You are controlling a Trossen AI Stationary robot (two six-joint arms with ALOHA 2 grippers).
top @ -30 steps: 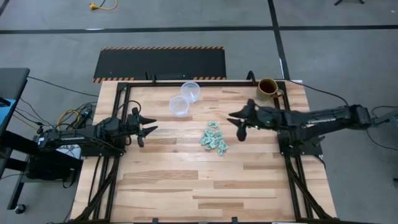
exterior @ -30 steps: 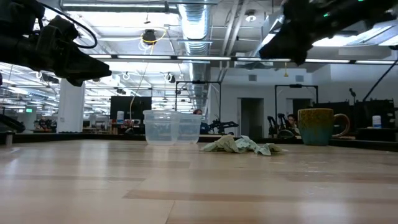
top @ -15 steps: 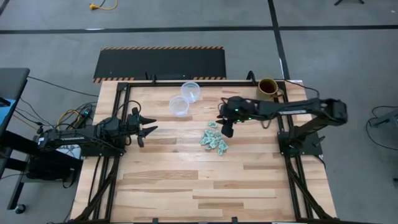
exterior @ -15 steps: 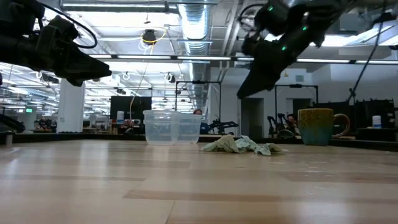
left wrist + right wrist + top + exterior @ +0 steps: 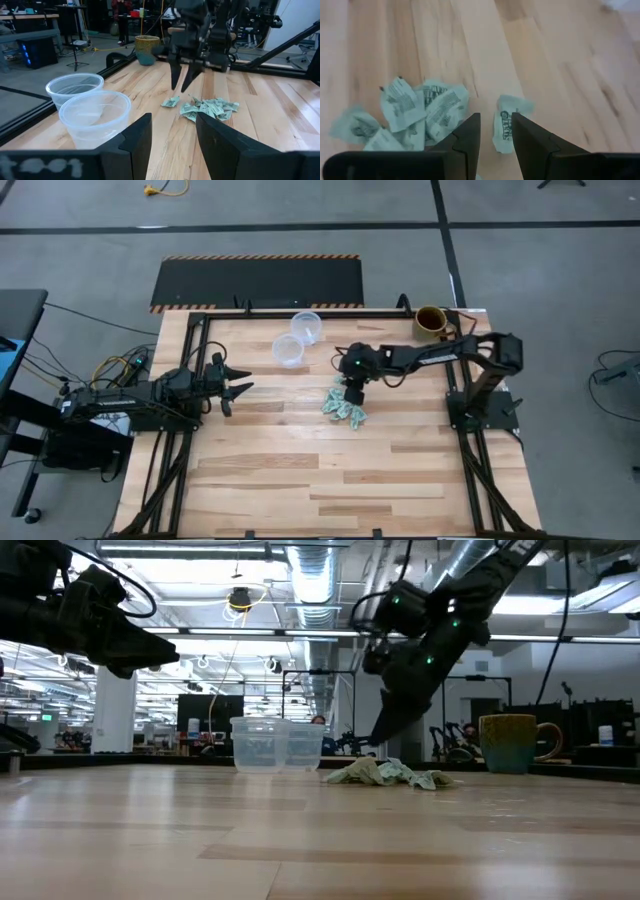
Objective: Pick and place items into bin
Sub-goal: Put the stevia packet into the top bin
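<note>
While the left gripper [image 5: 235, 389] waits open at the table's left, the right gripper [image 5: 352, 392], jaws slightly parted over the items [image 5: 343, 404] heaped mid-table, should straddle the lone outlying piece [image 5: 506, 126] squarely before closing, then carry it to a cup [image 5: 288, 350].

Dark arms [image 5: 440, 358], green indicator lights, black cables.

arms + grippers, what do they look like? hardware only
Both arms are black, jointed, with bundled cables. The left gripper and right gripper have two tapered dark fingers. The right arm shows small green lights near its wrist. No markings legible.
</note>
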